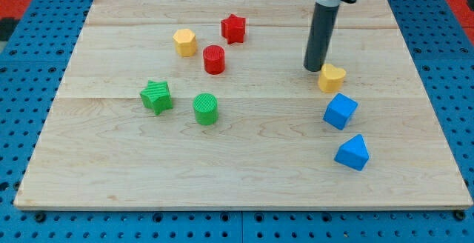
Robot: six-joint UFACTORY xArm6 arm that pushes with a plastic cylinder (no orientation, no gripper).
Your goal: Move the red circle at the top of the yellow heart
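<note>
Red circle [214, 58] stands on the counter [244, 161] toward the view's upper left of centre, well apart from the yellow heart [332, 77], which sits over on the view's right. From where I stand, my tip [313, 68] is down at the board, just beside the yellow heart on its upper-left side, so close that I cannot tell whether the two touch. This arm carries no hand at all, only the straight dark rod [321, 37] coming down from the view's top, so nothing on it spreads apart or closes together. Just below the yellow heart, toward the view's bottom, lies a blue block [340, 111] with a faceted, cube-like shape, and below that again a second blue block [352, 152] that looks wedge-shaped or triangular. Moving out across the board to the view's left, the red circle has a red star [233, 28] just above and to its right, and a yellow hexagonal block [184, 41] near it on the upper left. Lower down sit a green cylinder [205, 109] and, to its left, a green star [156, 96], the two near each other but not touching. All round the wooden board runs a blue pegboard surface [29, 65] dotted with holes.
</note>
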